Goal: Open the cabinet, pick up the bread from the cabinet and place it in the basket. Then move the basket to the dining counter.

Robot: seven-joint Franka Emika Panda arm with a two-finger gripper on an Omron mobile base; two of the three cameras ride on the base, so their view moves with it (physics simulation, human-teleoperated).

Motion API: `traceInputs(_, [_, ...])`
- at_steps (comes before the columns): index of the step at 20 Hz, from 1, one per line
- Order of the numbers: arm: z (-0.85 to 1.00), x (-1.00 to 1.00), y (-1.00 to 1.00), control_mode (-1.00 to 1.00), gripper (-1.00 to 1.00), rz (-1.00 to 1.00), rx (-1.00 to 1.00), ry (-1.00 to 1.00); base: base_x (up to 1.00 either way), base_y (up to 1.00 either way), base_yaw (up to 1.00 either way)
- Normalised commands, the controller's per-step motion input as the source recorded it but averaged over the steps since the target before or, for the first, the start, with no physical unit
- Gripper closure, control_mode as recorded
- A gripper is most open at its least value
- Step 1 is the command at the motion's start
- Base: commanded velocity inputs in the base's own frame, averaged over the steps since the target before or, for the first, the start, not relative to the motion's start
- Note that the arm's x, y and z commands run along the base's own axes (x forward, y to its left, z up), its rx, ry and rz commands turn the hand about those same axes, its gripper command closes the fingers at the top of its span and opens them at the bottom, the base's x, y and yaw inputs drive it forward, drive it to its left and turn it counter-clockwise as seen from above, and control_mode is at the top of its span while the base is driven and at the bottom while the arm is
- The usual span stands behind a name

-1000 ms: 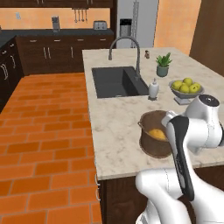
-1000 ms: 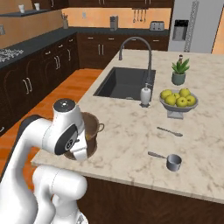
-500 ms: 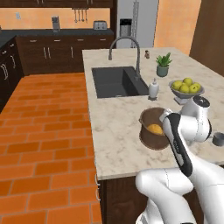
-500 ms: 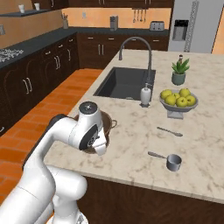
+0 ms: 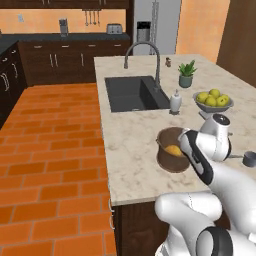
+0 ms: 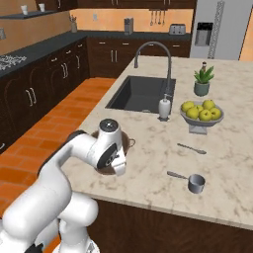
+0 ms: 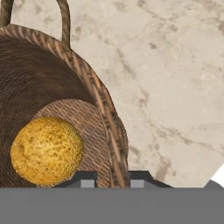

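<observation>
In the hand view the bread [image 7: 47, 151] lies at ten o'clock from the gripper [image 7: 113, 183], on the basket [image 7: 65, 78] floor; the jaws pinch the basket's rim, and it stands on the dining counter [image 5: 131, 145]; no readable writing

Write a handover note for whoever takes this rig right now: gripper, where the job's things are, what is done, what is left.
Gripper: closed on the basket wall, one finger inside, one outside the rim.
Bread: lying on the basket floor.
Basket: on the dining counter, near its front edge, in front of the sink.
Done: bread is in the basket, basket is at the dining counter.
Left: whether the basket is fully set down cannot be told; confirm, then release and pull the arm clear.
</observation>
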Motion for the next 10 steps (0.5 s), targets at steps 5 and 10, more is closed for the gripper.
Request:
traceInputs(5, [-0.42, 0.16, -0.10, -1.00, 1.00, 0.00, 0.00, 0.00, 0.00, 0.00, 0.00])
traceInputs(10, [-0.28, 0.18, 0.00, -1.00, 1.00, 0.00, 0.00, 0.00, 0.00, 0.00, 0.00])
